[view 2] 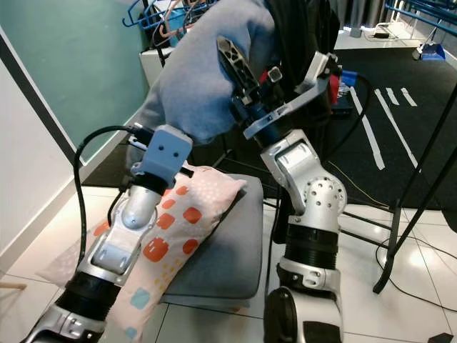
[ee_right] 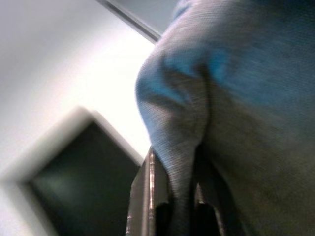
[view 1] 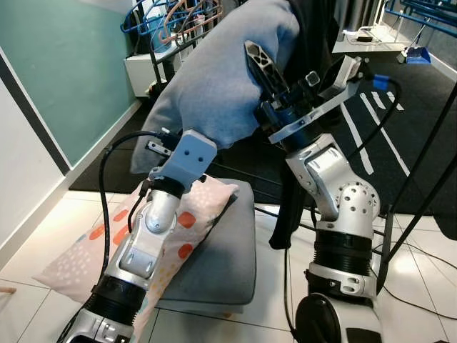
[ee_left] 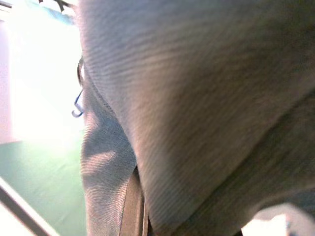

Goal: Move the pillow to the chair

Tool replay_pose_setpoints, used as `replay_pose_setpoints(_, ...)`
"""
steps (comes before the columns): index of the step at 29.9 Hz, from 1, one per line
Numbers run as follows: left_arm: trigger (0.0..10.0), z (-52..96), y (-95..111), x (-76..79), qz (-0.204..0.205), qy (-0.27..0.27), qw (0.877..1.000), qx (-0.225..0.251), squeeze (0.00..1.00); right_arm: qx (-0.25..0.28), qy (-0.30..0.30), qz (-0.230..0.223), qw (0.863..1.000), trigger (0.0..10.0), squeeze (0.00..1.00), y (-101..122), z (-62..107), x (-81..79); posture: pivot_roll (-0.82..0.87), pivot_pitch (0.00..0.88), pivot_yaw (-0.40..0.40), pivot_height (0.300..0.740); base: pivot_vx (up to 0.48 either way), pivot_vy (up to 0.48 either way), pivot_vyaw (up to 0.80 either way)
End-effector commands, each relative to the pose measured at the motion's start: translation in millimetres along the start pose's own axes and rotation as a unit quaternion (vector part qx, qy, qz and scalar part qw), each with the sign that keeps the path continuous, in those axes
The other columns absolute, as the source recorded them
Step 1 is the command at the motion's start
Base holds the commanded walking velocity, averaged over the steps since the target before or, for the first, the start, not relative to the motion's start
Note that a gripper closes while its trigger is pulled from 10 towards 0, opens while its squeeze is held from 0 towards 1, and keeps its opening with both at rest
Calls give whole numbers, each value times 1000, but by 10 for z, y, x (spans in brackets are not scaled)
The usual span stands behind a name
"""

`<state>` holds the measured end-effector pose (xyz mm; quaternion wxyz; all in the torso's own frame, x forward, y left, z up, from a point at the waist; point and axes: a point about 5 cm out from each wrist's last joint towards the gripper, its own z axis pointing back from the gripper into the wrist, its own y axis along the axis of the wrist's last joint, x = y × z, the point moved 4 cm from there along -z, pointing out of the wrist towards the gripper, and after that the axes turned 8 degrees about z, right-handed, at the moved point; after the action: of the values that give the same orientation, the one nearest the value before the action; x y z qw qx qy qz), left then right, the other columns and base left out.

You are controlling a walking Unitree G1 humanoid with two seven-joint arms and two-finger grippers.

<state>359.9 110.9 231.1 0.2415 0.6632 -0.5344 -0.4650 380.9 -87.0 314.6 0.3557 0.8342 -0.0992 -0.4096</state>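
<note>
The right hand (view 1: 265,78) is up at chest height with one long black finger (view 1: 263,66) lying flat against the side of the grey-blue pillow (view 1: 221,78). In its wrist view a fold of the pillow's fabric runs down between the two fingers, so I'd say it is pinched shut on the pillow. The left hand (view 1: 187,139) sits at the pillow's lower edge, on the robot's left. Its fingers are buried under the fabric, and the wrist view there is just grey cloth pressed close to the lens, so I cannot tell how far they are apart, only that the hand is against the pillow.

Between the two arms the pillow is carried clear of everything, bunched and held high in front of the robot. Below it stands the chair with its grey seat on the white tiles, with a patterned pillow (view 2: 168,236) with orange and blue squares draped over its near edge. Behind are a rack of hangers (view 1: 171,18) and a dark rug (view 1: 400,136).

As for progress, the pick-up looks done: the pillow is off its resting place and in the robot's hold. What seems left is the carrying and the setting down. The chair is right below the pillow, so the robot likely doesn't have to turn or walk to it before it can let go.
</note>
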Motion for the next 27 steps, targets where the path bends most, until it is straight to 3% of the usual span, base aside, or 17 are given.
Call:
replay_pose_setpoints(1,0,-27,163,-208,-13,28,999,34,0,-35,-133,30,990,10000,0,-169,109,510,-263,0,27,740,0,0,0)
replay_pose_setpoints(3,0,-4,136,-340,-39,35,998,29,0,-57,-282,115,951,10000,0,-63,375,1067,-256,0,27,740,0,0,0)
replay_pose_setpoints(4,0,-4,136,-340,-39,35,998,29,0,-57,-282,115,951,10000,0,-63,375,1067,-256,0,27,740,0,0,0)
replay_pose_setpoints(5,0,5,125,-412,-59,37,997,28,0,-77,-323,167,928,10000,0,-9,502,1226,-255,0,27,740,0,0,0)
replay_pose_setpoints(7,0,5,125,-412,-59,37,997,28,0,-77,-323,167,928,10000,0,-9,502,1226,-255,0,27,740,0,0,0)
replay_pose_setpoints(9,0,20,107,-585,-107,39,993,25,0,-158,-356,268,881,10000,0,16,741,1441,-252,0,31,740,0,0,0)
replay_pose_setpoints(12,0,20,107,-585,-107,39,993,25,0,-158,-356,268,881,10000,0,16,741,1441,-252,0,31,740,0,0,0)
replay_pose_setpoints(13,0,24,100,-655,-128,38,991,23,0,-212,-350,318,855,10000,0,-6,844,1502,-252,0,31,740,0,0,0)
replay_pose_setpoints(14,0,24,100,-655,-128,38,991,23,0,-212,-350,318,855,10000,0,-6,844,1502,-252,0,31,740,0,0,0)
replay_pose_setpoints(15,0,26,98,-694,-141,35,989,22,0,-252,-337,354,835,10000,0,-21,926,1537,-251,0,32,740,0,0,0)
replay_pose_setpoints(17,0,26,98,-694,-141,35,989,22,0,-252,-337,354,835,10000,0,-21,926,1537,-251,0,32,740,0,0,0)
replay_pose_setpoints(18,0,27,98,-708,-153,31,988,22,0,-271,-342,379,816,10000,0,17,1000,1582,-254,0,35,740,0,0,0)
replay_pose_setpoints(23,0,25,87,-729,-142,34,989,16,0,-252,-322,396,822,10000,0,65,935,1533,-248,0,38,740,0,0,0)
replay_pose_setpoints(24,0,24,78,-742,-133,37,990,12,0,-234,-308,404,829,10000,0,100,878,1492,-248,0,38,740,0,0,0)
replay_pose_setpoints(25,0,42,-63,-798,-105,58,992,-29,0,-212,-273,388,854,10000,0,11,773,1409,-231,0,40,740,0,0,0)
replay_pose_setpoints(27,0,42,-63,-798,-105,58,992,-29,0,-212,-273,388,854,10000,0,11,773,1409,-231,0,40,740,0,0,0)
